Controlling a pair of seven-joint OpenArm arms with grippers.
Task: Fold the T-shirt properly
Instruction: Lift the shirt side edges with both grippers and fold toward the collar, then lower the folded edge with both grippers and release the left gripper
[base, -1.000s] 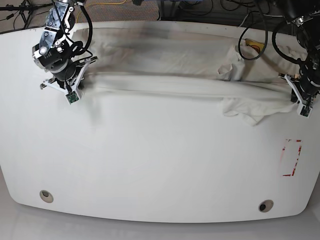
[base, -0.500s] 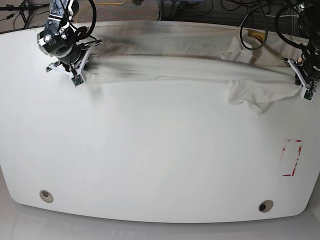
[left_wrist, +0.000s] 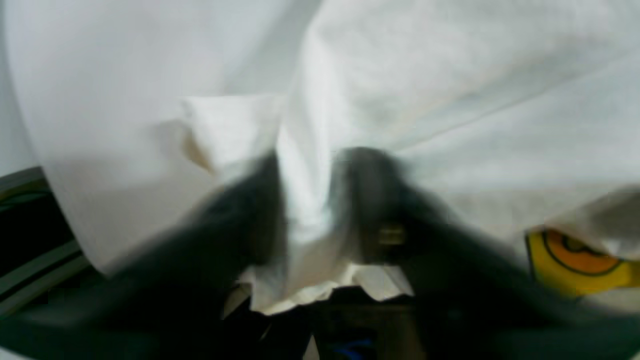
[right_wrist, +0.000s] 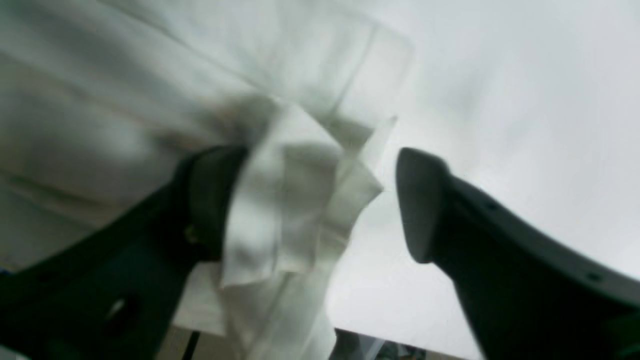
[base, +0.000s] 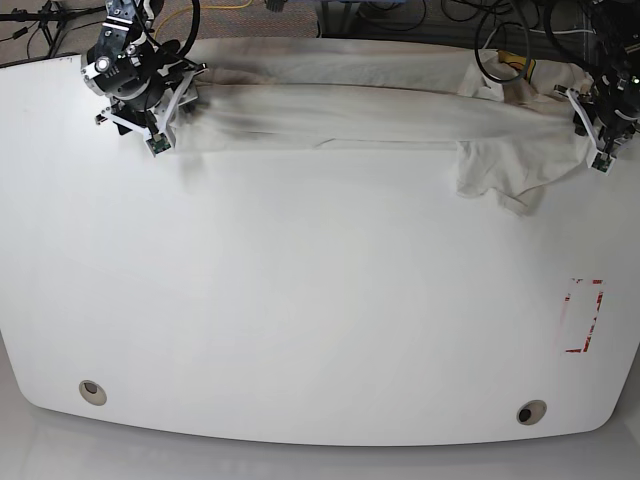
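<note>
The off-white T-shirt (base: 370, 115) lies stretched in a long band along the table's far edge, with one sleeve (base: 495, 175) hanging toward me at the right. My left gripper (base: 598, 150) is at the band's right end. In the left wrist view it (left_wrist: 307, 200) is shut on a fold of the T-shirt (left_wrist: 450, 75), and the yellow-orange logo patch (left_wrist: 575, 260) shows at the right. My right gripper (base: 160, 130) is at the band's left end. In the right wrist view it (right_wrist: 317, 165) is open, with a bunched fold of the T-shirt (right_wrist: 290, 210) resting against one finger (right_wrist: 210, 200).
The white table (base: 320, 300) spreads toward me below the shirt. A red-marked rectangle (base: 583, 315) is at the right. Two round holes (base: 92, 391) (base: 531, 412) sit near the front edge. Cables (base: 505, 70) hang behind the far edge.
Both arms have moved toward the table's far edge, drawing the stretched shirt back with them. The band now lies along the far edge and the sleeve trails at the right.
</note>
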